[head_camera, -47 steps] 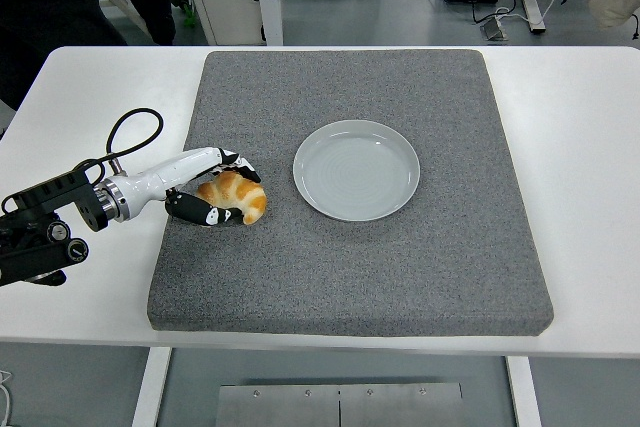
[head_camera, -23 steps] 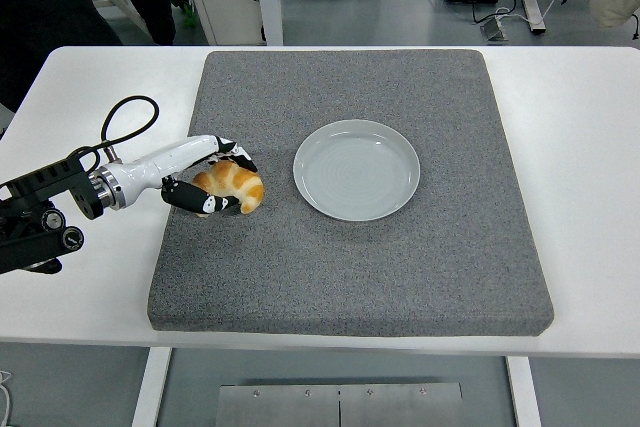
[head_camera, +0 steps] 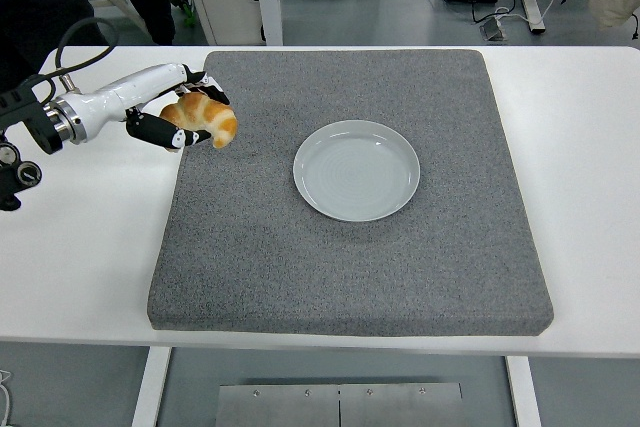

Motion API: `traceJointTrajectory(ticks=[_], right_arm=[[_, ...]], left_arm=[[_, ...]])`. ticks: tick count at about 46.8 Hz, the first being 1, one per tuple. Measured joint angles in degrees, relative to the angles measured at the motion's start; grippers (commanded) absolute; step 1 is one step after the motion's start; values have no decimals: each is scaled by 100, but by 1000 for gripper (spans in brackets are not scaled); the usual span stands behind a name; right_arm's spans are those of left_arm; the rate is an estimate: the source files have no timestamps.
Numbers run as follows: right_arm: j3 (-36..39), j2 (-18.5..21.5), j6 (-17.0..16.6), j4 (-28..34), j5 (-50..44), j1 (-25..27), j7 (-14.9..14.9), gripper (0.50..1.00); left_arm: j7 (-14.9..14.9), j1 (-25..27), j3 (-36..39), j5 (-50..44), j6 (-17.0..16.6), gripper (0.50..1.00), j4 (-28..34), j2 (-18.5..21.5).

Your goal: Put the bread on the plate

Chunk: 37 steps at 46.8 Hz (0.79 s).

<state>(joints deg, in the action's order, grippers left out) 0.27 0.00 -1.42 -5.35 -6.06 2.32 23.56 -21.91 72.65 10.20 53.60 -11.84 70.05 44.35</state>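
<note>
The bread, a golden croissant [head_camera: 203, 118], is held in my left hand [head_camera: 178, 110], whose black and white fingers are curled around it. The hand holds it in the air over the left edge of the grey mat [head_camera: 350, 247], left of the plate. The light grey plate [head_camera: 356, 169] sits on the middle of the mat with nothing on it. The white forearm and black wrist unit come in from the left edge. My right arm does not show.
The grey mat covers most of the white table [head_camera: 590, 147]. A black cable [head_camera: 85, 32] loops above my left wrist. Chairs, cables and a person's shoe show on the floor beyond the far edge.
My left hand has lifted the croissant off the mat and carried it up and toward the far left. The plate has not moved.
</note>
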Motion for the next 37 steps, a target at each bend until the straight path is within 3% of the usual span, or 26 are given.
traceJointTrajectory(ticks=[24,37], right_arm=[[0,0,-1,-2,0,0,0,1000],[-2,0,0,1,0,4,0,1000]], left_arm=[[58,1022,-24,-141,517,500,-194,62],[60,1406,-19,-141,640,500,-826,-713]])
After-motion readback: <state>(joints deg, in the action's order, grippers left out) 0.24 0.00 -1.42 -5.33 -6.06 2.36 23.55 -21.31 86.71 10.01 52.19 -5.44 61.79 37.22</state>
